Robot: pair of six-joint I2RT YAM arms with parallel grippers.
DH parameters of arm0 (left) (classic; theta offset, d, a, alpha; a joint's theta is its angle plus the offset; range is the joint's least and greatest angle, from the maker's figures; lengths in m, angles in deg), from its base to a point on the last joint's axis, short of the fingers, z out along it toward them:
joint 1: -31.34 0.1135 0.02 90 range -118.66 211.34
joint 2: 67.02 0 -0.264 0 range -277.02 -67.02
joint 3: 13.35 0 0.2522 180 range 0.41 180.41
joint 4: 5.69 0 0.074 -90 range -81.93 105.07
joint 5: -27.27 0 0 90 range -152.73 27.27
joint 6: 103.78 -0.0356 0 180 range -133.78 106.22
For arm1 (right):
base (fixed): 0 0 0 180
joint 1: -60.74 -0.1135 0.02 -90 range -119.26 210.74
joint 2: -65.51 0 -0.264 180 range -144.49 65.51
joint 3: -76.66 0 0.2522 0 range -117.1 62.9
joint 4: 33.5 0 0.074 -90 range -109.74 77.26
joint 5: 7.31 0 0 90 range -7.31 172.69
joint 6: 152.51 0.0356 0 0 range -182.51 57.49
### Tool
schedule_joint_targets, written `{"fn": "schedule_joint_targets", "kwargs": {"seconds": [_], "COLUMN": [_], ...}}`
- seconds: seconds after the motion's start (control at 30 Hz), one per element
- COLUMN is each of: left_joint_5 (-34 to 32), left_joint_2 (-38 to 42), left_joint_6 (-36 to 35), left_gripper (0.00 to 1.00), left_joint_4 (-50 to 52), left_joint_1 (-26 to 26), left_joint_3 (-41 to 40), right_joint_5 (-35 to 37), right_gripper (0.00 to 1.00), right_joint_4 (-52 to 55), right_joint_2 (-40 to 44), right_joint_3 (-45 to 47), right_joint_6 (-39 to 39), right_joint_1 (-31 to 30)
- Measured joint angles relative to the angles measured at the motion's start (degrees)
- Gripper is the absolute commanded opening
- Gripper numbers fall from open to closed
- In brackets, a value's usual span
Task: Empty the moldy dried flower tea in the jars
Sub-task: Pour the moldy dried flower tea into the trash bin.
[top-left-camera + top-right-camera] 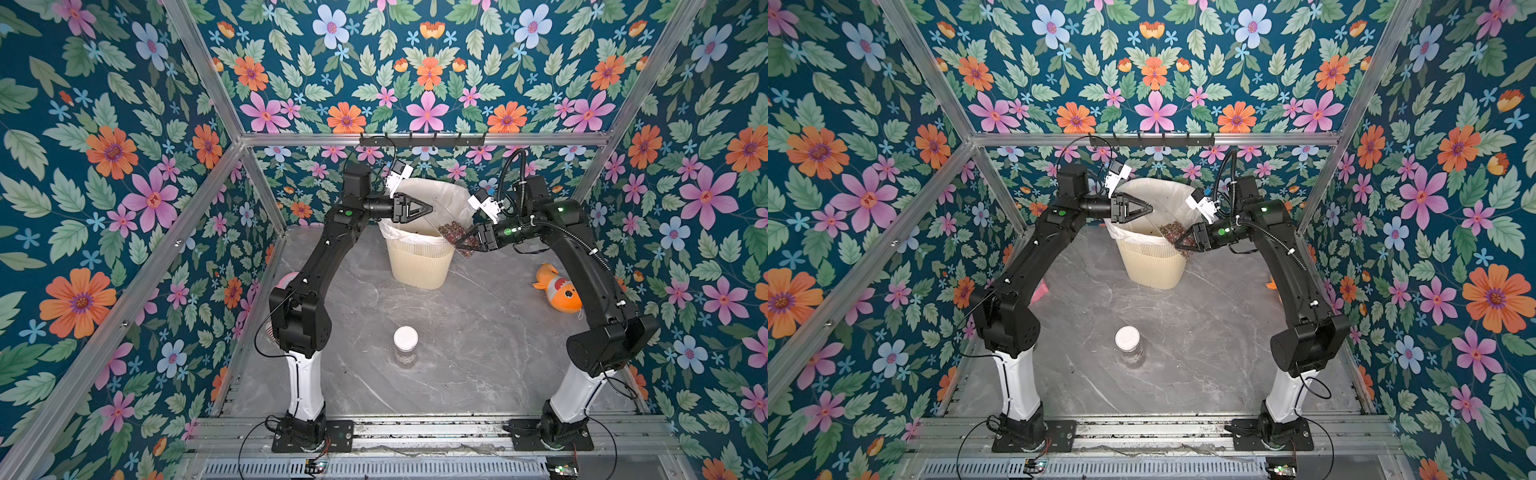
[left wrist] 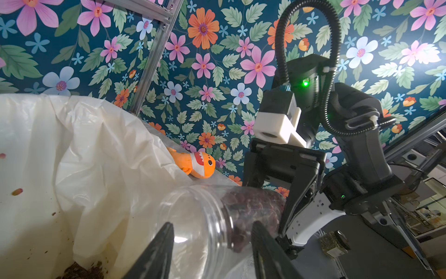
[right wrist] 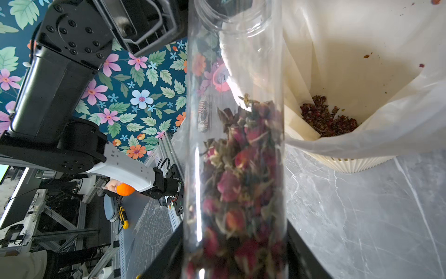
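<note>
My right gripper (image 1: 463, 243) (image 3: 235, 253) is shut on the base end of a clear, lidless jar (image 1: 451, 228) (image 3: 231, 60). It holds the jar tilted with the open mouth over the bin's rim. Reddish dried flower tea (image 3: 239, 169) (image 2: 253, 205) fills the jar's lower half. More tea lies at the bottom of the bin (image 3: 328, 120). My left gripper (image 1: 428, 206) (image 2: 212, 223) hovers over the bin close to the jar's mouth, its fingers apart with nothing clamped. A second jar (image 1: 405, 345) (image 1: 1128, 345) with a white lid stands upright on the near table.
The cream ribbed bin (image 1: 419, 266) with a white bag liner (image 2: 96, 145) stands at the back middle of the grey marble table (image 1: 478, 353). An orange plush fish (image 1: 557, 291) lies at the right, beside the right arm. Floral walls enclose the table.
</note>
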Motion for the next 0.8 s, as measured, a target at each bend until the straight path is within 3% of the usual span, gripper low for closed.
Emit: {"fn": "schedule_joint_targets", "kwargs": {"seconds": [0.27,0.8], "left_joint_5": [0.02,3.78], "left_joint_2": [0.15,0.55], "left_joint_6": [-0.11,0.70], "left_gripper": [0.32,0.15], "left_joint_4": [-0.50,-0.92], "left_joint_1": [-0.04,-0.15], "left_joint_3": [-0.44,-1.84], "right_joint_5": [0.39,-0.42], "right_gripper": [0.31,0.31], "right_joint_4": [2.93,10.78], "right_joint_2": [-1.60,-5.29], "right_joint_3": [-2.43,-7.08], "right_joint_6": [-2.23,-11.58], "right_joint_1": [-0.02,0.31]}}
